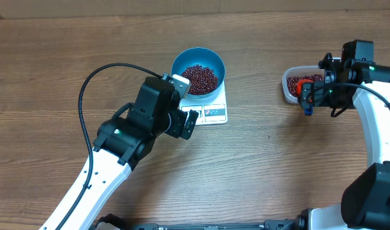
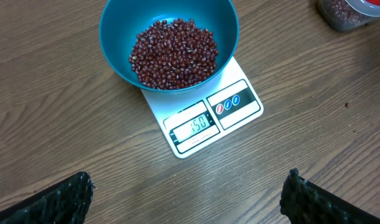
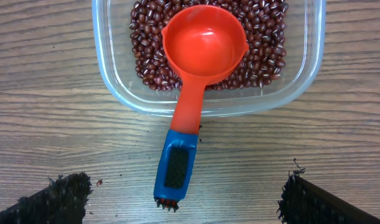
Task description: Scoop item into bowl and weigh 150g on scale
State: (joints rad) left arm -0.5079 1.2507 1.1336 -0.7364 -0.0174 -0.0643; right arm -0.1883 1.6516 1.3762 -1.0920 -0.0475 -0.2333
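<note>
On the table (image 1: 54,76), seen from overhead, the blue bowl (image 1: 210,57) is set on the white scale (image 1: 215,110) with the beans (image 1: 200,78) heaped inside. The left gripper (image 1: 186,105) is held at the scale's front-left edge, and bare wood is left to the left and front. Well apart to the right, the clear tub (image 1: 288,82) is partly covered by the right gripper (image 1: 313,96). From the left wrist, the jaws are seen spread wide with nothing between them; the scale's rear is covered by the bowl, its display (image 2: 193,126) is read as 150, and open table lies before its front edge. From the right wrist, the jaws are likewise released, the fingers (image 3: 59,199) standing clear on either side of the orange scoop (image 3: 202,50), whose cup is laid on more beans in the tub and whose blue handle crosses the near rim.
</note>
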